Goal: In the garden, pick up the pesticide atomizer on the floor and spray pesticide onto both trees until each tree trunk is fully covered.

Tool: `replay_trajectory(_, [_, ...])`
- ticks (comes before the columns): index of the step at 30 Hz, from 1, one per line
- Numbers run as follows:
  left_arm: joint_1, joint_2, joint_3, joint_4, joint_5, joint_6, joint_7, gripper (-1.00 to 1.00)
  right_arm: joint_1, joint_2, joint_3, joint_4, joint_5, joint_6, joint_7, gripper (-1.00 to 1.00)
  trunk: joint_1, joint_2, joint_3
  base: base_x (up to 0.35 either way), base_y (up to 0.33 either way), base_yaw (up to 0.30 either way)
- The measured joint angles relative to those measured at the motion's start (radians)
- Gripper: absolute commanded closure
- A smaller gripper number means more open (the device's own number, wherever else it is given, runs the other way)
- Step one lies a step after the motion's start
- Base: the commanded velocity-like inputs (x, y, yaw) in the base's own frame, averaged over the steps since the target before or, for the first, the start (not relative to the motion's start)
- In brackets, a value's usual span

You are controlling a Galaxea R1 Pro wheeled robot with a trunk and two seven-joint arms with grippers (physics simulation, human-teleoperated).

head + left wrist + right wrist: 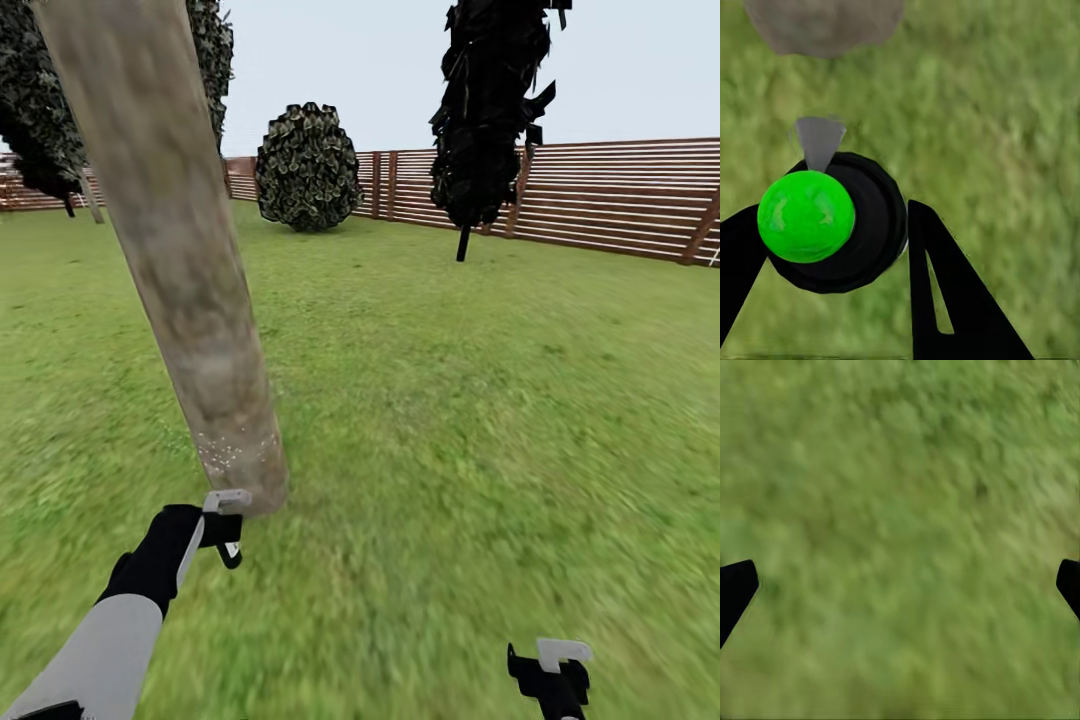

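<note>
Grass; left claw hides atomizer.

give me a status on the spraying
Left pincer shut on atomizer, aimed at trunk base. White specks low on trunk. Right pincer open over grass.

The tree trunk runs out past the head view's top, its crown unseen; the grass is blurred.

Flat, even daylight under a pale sky, no cast shadows or glare; the grass renders blurry, smeared in both wrist views.
</note>
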Motion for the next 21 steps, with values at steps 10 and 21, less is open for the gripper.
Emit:
replay_trajectory(10, [-0.139,-0.008,-0.023,-0.001,-0.008,0.206,0.005,1.0,0.0,0.0,0.0,-0.001,0.0,0.0,0.002,-1.0,0.0,0.0,0.0,0.003,-0.002,0.193])
replay_trajectory(21, [-0.131,-0.008,-0.061,-0.176,-0.005,0.289,0.003,1.0,0.0,0.0,0.0,0.0,0.0,0.0,0.003,-1.0,0.0,0.0,0.0,0.151,-0.108,0.001])
